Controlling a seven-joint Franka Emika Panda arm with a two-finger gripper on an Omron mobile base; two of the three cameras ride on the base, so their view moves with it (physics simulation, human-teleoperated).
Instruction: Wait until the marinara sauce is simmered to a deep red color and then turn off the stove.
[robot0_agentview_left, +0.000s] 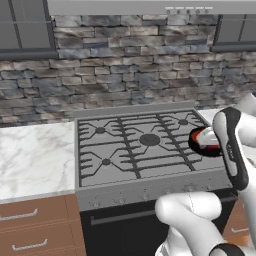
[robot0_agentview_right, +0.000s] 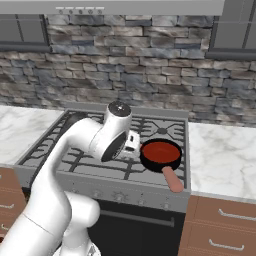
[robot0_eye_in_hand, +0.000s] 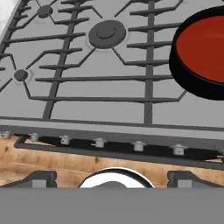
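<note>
End effector (robot0_eye_in_hand: 112, 177) hangs above the stove's (robot0_eye_in_hand: 109, 87) front edge, fingers spread wide, holding nothing. We see the marinara sauce (robot0_agentview_right: 161, 151) in a black skillet (robot0_agentview_right: 160, 157) on the front right burner, its handle (robot0_agentview_right: 172, 180) poking over the front edge. Risks we judge: grabbing the wrong one of the near-identical knobs (robot0_eye_in_hand: 138, 145), turning off before the red deepens, or the arm clipping that handle and spilling. Surface: grey grates, marble table (robot0_agentview_left: 35, 155) on both sides, wood drawers (robot0_agentview_right: 220, 225) below, stone backsplash (robot0_agentview_right: 135, 70) behind.
</note>
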